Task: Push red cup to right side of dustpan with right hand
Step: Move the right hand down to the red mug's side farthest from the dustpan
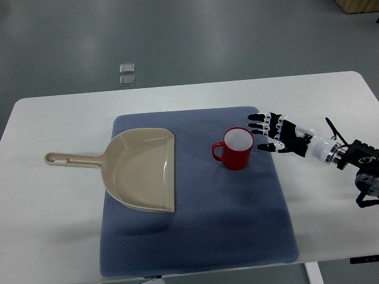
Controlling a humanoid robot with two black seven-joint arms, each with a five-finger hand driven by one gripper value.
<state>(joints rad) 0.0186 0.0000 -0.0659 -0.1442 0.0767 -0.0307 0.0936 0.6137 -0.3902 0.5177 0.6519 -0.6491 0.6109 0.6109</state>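
Note:
A red cup with a white inside stands upright on the blue mat, its handle pointing left toward the dustpan. The beige dustpan lies on the mat's left part, handle sticking out left over the table. My right hand comes in from the right edge and hovers just right of the cup. Its fingers are spread and hold nothing, with the fingertips close to the cup's rim. I cannot tell if they touch it. The left arm does not show.
The white table carries the mat, and its front edge lies near the bottom of the picture. Two small grey squares lie on the floor beyond the table's far edge. A brown box corner shows at top right.

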